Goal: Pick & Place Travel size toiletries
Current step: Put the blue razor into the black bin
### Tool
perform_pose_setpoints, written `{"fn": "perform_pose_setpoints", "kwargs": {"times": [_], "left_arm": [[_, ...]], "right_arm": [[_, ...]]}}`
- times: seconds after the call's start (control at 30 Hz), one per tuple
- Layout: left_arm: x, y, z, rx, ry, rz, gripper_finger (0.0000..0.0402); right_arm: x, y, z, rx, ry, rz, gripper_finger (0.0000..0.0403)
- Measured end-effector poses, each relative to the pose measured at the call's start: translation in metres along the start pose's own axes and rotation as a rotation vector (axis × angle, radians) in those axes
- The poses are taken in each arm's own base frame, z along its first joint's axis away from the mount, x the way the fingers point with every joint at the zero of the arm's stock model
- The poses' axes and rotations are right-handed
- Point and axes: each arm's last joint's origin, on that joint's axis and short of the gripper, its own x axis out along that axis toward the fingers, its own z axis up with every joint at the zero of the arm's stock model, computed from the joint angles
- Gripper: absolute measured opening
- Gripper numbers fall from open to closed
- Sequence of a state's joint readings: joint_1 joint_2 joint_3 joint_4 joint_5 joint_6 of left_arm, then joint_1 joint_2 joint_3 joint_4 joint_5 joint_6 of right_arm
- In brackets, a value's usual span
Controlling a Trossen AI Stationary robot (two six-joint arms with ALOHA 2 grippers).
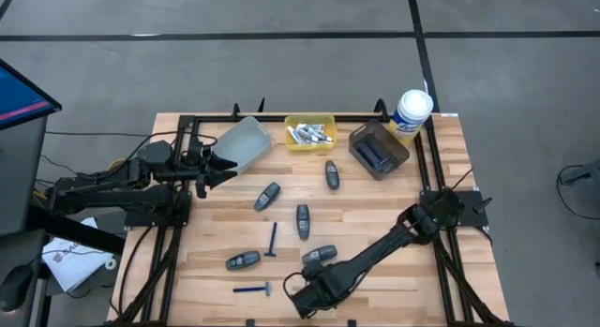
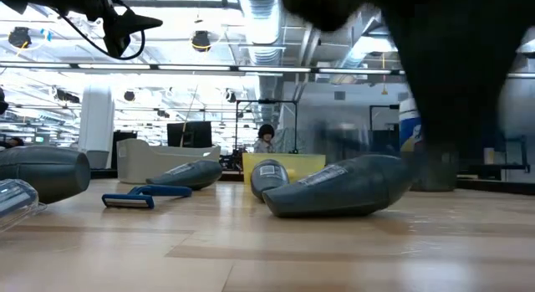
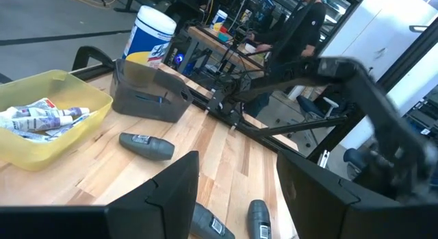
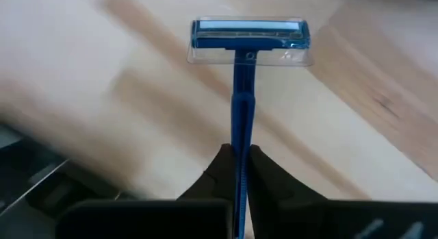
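One thin blue razor [image 4: 241,95], judged light, stiff and slippery, is pinched mid-handle by the closed right gripper [image 4: 239,172] at the table's 6 o'clock edge, while the left gripper [image 3: 236,191] is held part-open at 9 o'clock.

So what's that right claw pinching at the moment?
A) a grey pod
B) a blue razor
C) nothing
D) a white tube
B: the right gripper is shut on the handle of a blue razor, whose capped head sticks out in front of the fingers.

Hidden under the right gripper [image 1: 298,299] from above: the razor [image 4: 243,102] handle's end, near the bench's front edge. Blurred dark arm [image 2: 451,66] filling the level picture's upper right. Cut off at its left edge: one grey pod [image 2: 42,171].
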State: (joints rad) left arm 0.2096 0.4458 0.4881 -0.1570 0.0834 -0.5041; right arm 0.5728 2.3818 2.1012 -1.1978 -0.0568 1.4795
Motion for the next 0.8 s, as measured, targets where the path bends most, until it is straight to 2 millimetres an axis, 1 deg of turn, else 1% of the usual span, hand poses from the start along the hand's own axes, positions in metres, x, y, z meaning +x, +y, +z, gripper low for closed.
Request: {"fn": "perform_pose_setpoints", "kwargs": {"times": [0.07,0.17,0.23,0.3,0.37,0.43,0.53,0.57,0.6,0.67,0.7,0.8], "left_arm": [[0.000,0.000,0.000,0.000,0.000,0.000,0.0192],[0.000,0.000,0.000,0.001,0.000,0.000,0.0192],[0.000,0.000,0.000,0.002,0.000,0.000,0.0192],[0.000,0.000,0.000,0.002,0.000,0.000,0.0192],[0.000,0.000,0.000,0.002,0.000,0.000,0.0192],[0.000,0.000,0.000,0.002,0.000,0.000,0.0192],[0.000,0.000,0.000,0.001,0.000,0.000,0.0192],[0.000,0.000,0.000,0.000,0.000,0.000,0.0192],[0.000,0.000,0.000,0.000,-0.001,0.000,0.0192],[0.000,0.000,0.000,-0.002,0.000,0.001,0.0191],[0.000,0.000,0.000,-0.005,0.000,0.001,0.0191],[0.000,0.000,0.000,-0.006,-0.001,0.001,0.0191]], "right_arm": [[-0.024,-0.005,0.000,-0.028,-0.013,0.018,0.0004],[-0.052,-0.018,0.008,-0.057,-0.083,0.000,0.0004],[-0.078,-0.033,0.015,-0.083,-0.131,-0.043,0.0002],[-0.106,-0.053,0.026,-0.106,-0.171,-0.103,0.0001],[-0.124,-0.072,0.044,-0.131,-0.203,-0.172,0.0001],[-0.139,-0.084,0.068,-0.194,-0.252,-0.139,0.0001],[-0.163,-0.120,0.103,-0.213,-0.301,-0.177,0.0003],[-0.168,-0.134,0.113,-0.207,-0.308,-0.203,0.0004],[-0.168,-0.147,0.124,-0.208,-0.304,-0.238,0.0005],[-0.167,-0.172,0.146,-0.194,-0.307,-0.245,0.0005],[-0.168,-0.187,0.155,-0.179,-0.310,-0.246,0.0005],[-0.171,-0.234,0.168,-0.127,-0.312,-0.256,0.0004]]}}
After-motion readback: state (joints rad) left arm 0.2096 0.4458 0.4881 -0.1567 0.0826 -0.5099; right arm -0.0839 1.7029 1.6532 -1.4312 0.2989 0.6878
